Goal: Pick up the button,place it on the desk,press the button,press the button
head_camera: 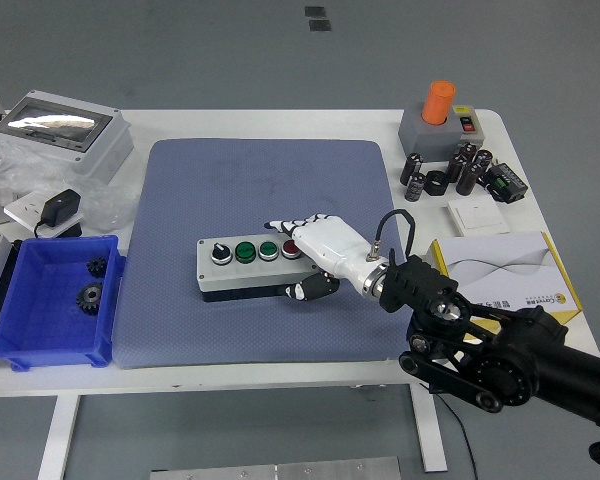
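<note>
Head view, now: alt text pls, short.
The robot's right hand is letting go of the right end of a grey button box on a blue-grey mat, fingers over the top beside the red button and thumb at the front edge. A blue bin holding gears sits left of the mat.

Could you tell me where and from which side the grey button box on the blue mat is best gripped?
Grip the button box at its right end, thumb on the near long wall and fingers over the far top edge, coming from the right. It lies flat and long, buttons facing up, so its narrow width suits a hand. The right hand just held it this way.
</note>
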Motion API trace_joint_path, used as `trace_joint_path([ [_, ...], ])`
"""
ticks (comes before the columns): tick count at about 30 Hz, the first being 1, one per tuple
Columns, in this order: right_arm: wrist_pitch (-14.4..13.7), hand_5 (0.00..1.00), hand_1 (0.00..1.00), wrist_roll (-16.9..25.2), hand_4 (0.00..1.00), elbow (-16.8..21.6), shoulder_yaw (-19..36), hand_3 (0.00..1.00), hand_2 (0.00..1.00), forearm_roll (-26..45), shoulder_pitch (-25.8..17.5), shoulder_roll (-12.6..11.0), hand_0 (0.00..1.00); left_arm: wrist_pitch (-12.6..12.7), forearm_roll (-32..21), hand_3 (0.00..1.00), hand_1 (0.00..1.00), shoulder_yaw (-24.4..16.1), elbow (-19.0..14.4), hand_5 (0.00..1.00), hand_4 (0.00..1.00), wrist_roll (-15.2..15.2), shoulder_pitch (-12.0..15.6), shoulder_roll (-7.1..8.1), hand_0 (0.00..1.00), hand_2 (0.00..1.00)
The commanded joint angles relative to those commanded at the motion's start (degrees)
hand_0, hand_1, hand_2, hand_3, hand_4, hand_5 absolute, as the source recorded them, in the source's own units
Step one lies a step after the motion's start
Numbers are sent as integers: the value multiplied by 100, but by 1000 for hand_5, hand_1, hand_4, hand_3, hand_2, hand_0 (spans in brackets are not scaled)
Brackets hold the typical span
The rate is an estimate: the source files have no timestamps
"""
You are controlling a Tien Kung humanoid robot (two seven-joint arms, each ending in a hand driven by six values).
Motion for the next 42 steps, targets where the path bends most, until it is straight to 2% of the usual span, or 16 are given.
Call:
trace_joint_path([
  [8, 88, 374, 754, -53, 942, 272, 62, 964, 852, 100, -23, -191, 733, -7, 3, 797, 682, -1, 3, 824, 715, -11, -1, 7, 701, 676],
  [13, 305, 374, 754, -85, 942, 733, 301, 964, 852, 364, -97, -545, 733, -8, -7, 797, 682, 5, -1, 824, 715, -2, 6, 6, 701, 676],
  [17, 757, 369, 754, -7, 941, 1366, 738, 977, 863, 871, -281, -1048, 735, -5, -32, 798, 683, 16, -1, 818, 713, -6, 13, 6, 700, 677],
  [19, 1066, 369, 765, 85, 935, 1747, 1044, 998, 901, 1190, -417, -1334, 749, 1, -51, 797, 682, 24, -2, 816, 715, -6, 20, 7, 700, 676],
  [23, 1620, 369, 765, 280, 935, 2376, 1624, 998, 901, 1790, -632, -1808, 749, 7, -78, 797, 682, 39, -2, 816, 715, -7, 33, 7, 700, 676],
  [24, 1749, 369, 765, 298, 935, 2510, 1764, 998, 901, 1936, -649, -1918, 749, 7, -79, 797, 682, 40, -3, 816, 715, -6, 37, 9, 700, 676],
  [25, 1933, 354, 781, 297, 882, 2702, 1963, 998, 927, 2139, -633, -2090, 785, 7, -78, 797, 683, 38, -7, 815, 714, 0, 41, 12, 699, 677],
  [27, 2072, 354, 781, 261, 882, 2890, 2157, 998, 927, 2326, -557, -2222, 785, 5, -75, 797, 683, 35, -7, 815, 714, -3, 38, 17, 699, 677],
  [31, 2196, 354, 781, -32, 882, 3001, 2079, 998, 927, 2042, -260, -2294, 785, -5, -57, 797, 683, 15, 2, 815, 714, -38, 15, 27, 699, 677],
  [32, 2207, 330, 748, -106, 757, 2992, 2009, 946, 846, 1964, -203, -2289, 765, -5, -57, 797, 683, 13, 4, 804, 708, -45, 13, 29, 699, 677],
  [37, 2352, 330, 748, -592, 757, 2842, 1497, 946, 846, 1560, 113, -2200, 765, -8, -63, 797, 683, 19, -2, 804, 708, -33, 17, 31, 699, 677],
  [38, 2386, 311, 530, -692, 508, 2807, 1394, 859, 657, 1484, 163, -2176, 508, -8, -64, 796, 683, 21, -3, 800, 706, -30, 17, 31, 699, 676],
  [42, 2491, 311, 530, -958, 508, 2725, 1035, 859, 657, 1336, 323, -2072, 508, -6, -73, 796, 683, 26, -2, 800, 706, -31, 16, 34, 699, 676],
])
